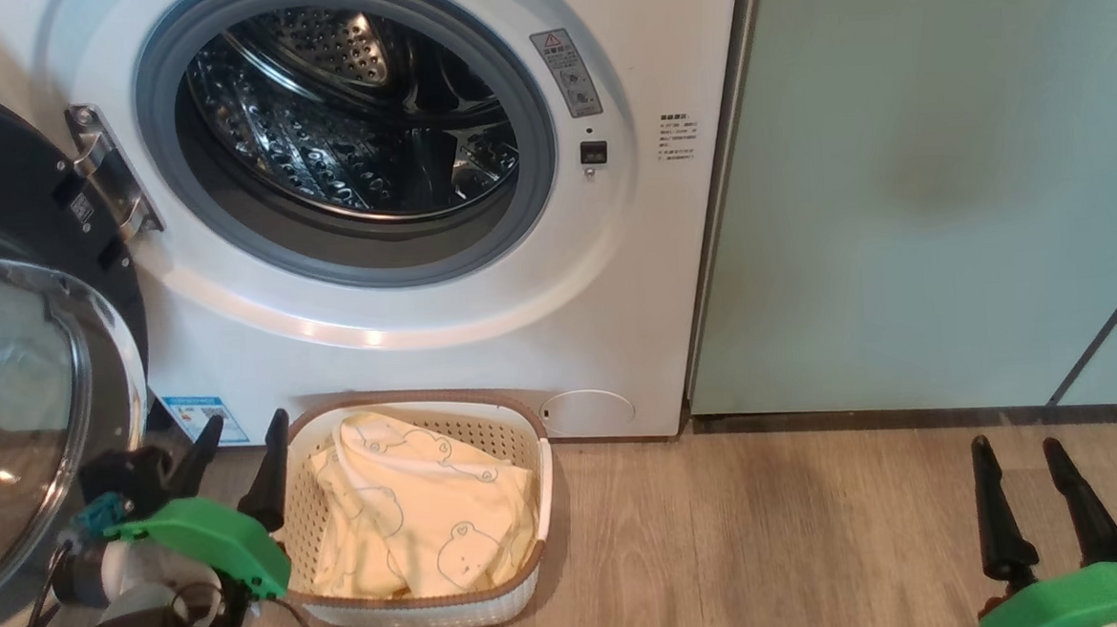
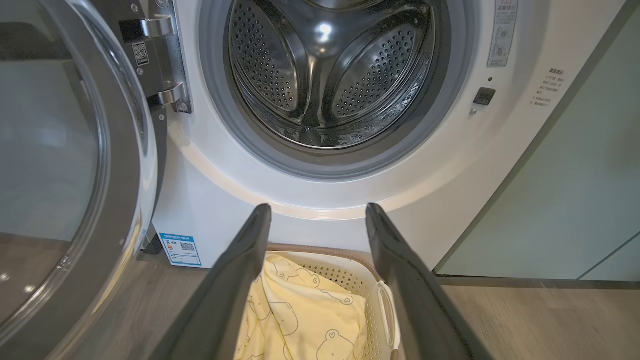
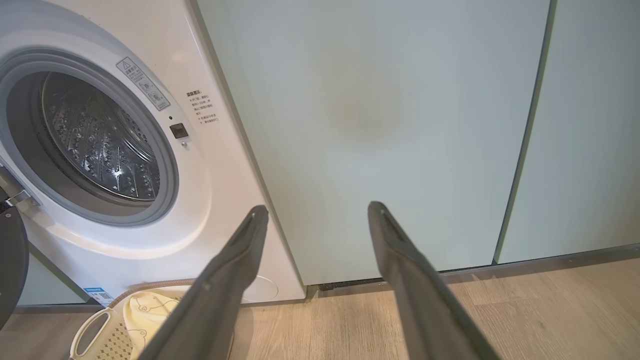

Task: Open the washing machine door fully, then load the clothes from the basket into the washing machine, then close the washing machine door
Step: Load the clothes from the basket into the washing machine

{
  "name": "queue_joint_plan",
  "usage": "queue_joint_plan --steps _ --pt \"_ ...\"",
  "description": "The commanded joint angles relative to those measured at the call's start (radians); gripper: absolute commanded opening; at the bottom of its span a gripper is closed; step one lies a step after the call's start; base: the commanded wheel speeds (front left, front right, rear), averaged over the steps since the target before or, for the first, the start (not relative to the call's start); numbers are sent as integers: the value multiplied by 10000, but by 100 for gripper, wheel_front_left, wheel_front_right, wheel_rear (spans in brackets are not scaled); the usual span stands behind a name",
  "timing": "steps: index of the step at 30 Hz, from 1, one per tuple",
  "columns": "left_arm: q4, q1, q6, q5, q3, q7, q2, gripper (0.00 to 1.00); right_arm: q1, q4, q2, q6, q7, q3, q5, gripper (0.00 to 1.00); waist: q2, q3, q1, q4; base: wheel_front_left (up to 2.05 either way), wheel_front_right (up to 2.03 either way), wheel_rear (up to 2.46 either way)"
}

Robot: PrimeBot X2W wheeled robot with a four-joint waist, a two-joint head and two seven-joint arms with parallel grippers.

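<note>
Door (image 1: 8, 381) swung wide at left, basket (image 1: 410, 398) rim at washer (image 1: 427, 359) base, left jaws beside it parted, right jaws parted

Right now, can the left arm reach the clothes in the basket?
Probably yes. The left gripper is open and sits just beside the left rim of the basket. The clothes lie uncovered inside, with nothing between them and the gripper.
</note>
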Motion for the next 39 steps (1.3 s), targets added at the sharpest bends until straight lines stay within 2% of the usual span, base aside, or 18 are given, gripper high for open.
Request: queue_joint_plan --steps 1,18,24,30,39 --pt "-272 -558 -9 -75 453 -106 315 100 -292 -322 -99 44 -95 175 41 100 0 11 -1 12 13 -13 0" --pt "-304 -482 -9 -1 441 -107 210 100 -351 -305 -82 44 -95 192 48 100 0 91 -1 -2 0 0 0" --pt "55 -401 -9 -34 359 -107 112 100 -480 -363 -147 44 -95 336 66 100 0 244 -1 -263 0 0 0" --pt "906 -382 -9 -193 131 -76 19 100 -567 -496 -226 44 -95 457 66 100 0 586 -1 -747 0 0 0" --pt "2949 -1642 -9 -827 -605 345 46 100 -1198 -689 -272 44 -95 577 136 100 0 2302 -1 -1534 0 0 0"
